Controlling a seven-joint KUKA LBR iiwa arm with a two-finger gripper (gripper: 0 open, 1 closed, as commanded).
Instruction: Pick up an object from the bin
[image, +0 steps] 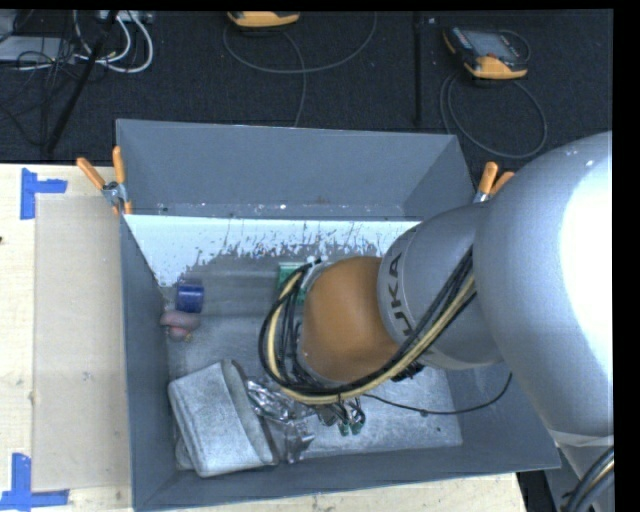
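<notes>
My gripper (281, 418) is low in the front part of the bin, under the arm's orange cover. It is at the right edge of a folded grey cloth (209, 420) that lies flat in the front left corner. The cloth's right side runs under the gripper, and whether the gripper touches it is unclear. Further back on the left stands a small blue cylinder (189, 297), with a small pinkish thing (180, 322) just in front of it. A green thing (291, 272) peeks out behind the arm near the bin's back wall.
The arm and its cables cover the middle and right of the bin, hiding what lies beneath. Bare bin floor shows between the cloth and the blue cylinder, and along the front right.
</notes>
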